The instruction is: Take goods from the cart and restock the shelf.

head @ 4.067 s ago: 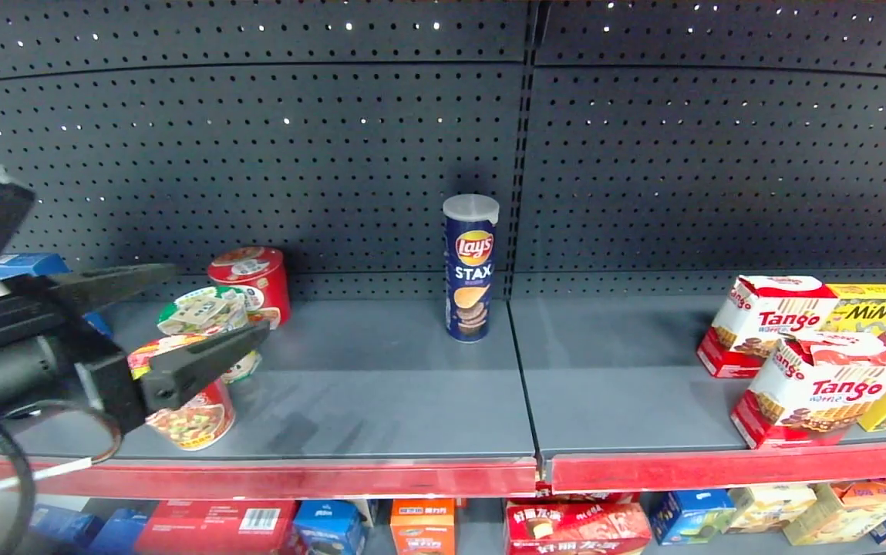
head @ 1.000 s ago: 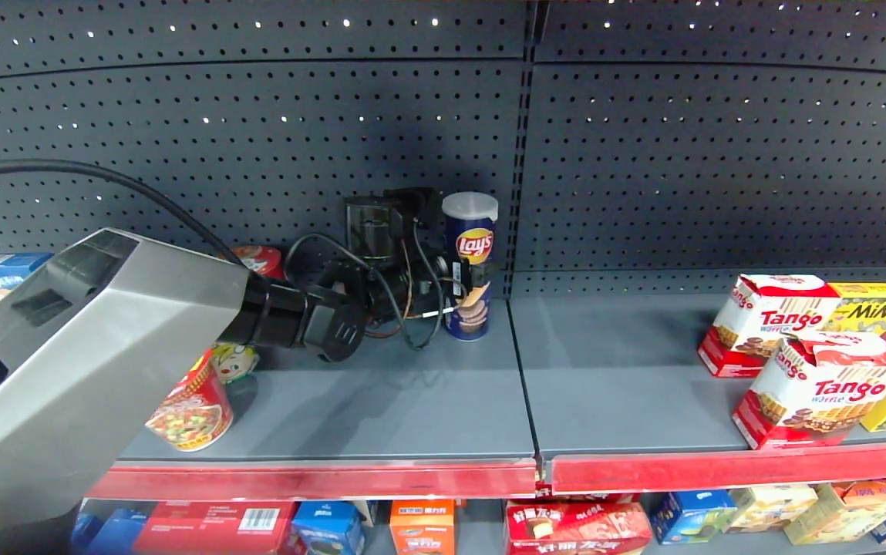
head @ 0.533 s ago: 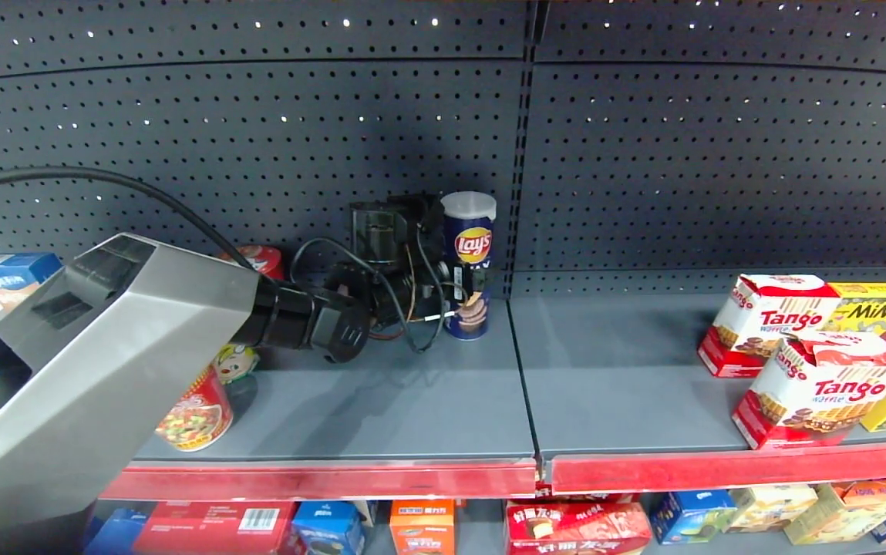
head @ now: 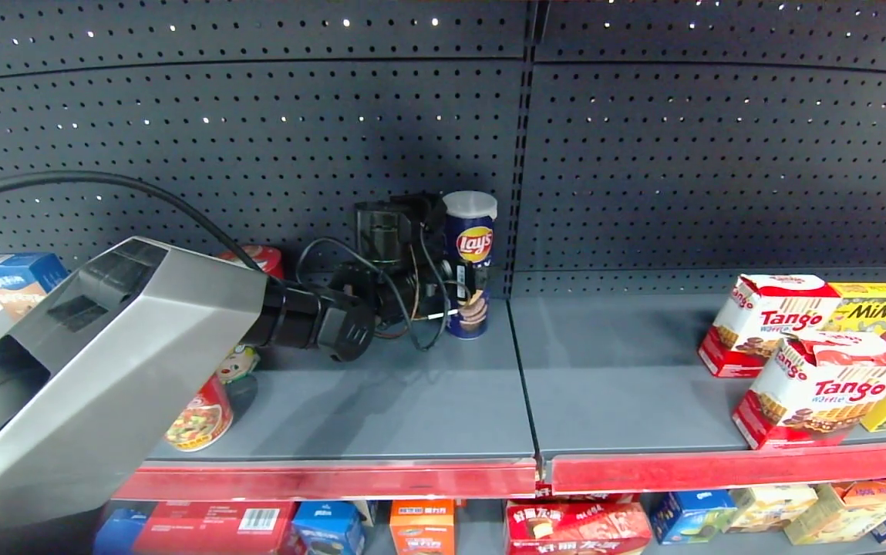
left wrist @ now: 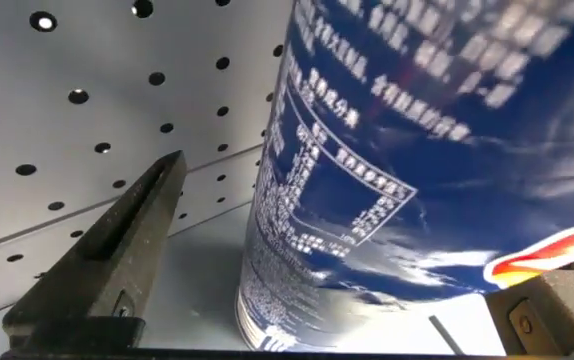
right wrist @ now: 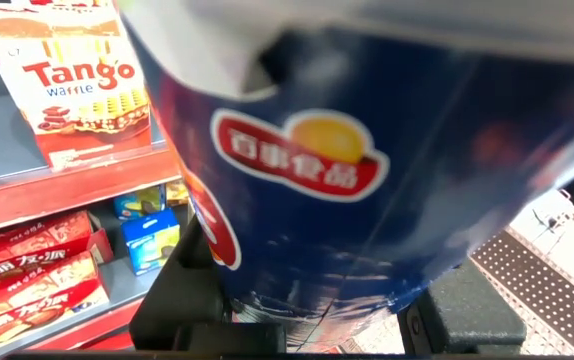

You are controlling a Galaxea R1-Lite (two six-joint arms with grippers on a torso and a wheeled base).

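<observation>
Head view: the left gripper reaches deep onto the grey metal shelf, straddling a dark blue cylindrical crisp tube with a translucent plastic lid. That crisp tube stands upright at the back of the shelf, close to the dark perforated back panel and just beside the seam between 2 shelf bays. A red paper noodle cup sits near the front lip on the left. Red-and-white wafer boxes lie well apart to the right.

Left wrist view: the crisp tube sits between the jaws of the left gripper, which are spread wide. 1 black finger stands clearly apart from the tube wall, with bare shelf between. The other is at the tube's side, and contact there cannot be told.

Right wrist view: the right gripper is clamped on a second dark blue tube of the same kind, held out in front of the shelving, with a wafer box beyond it.

The step in hand looks like shelving the tubes. Whether the left arm is about to grip or about to let go of the standing one cannot be told. If it backs away, it should go straight out along the shelf, since so tall and narrow a tube would tip at a nudge. The second dark blue tube then needs a bare spot beside the 1st.
</observation>
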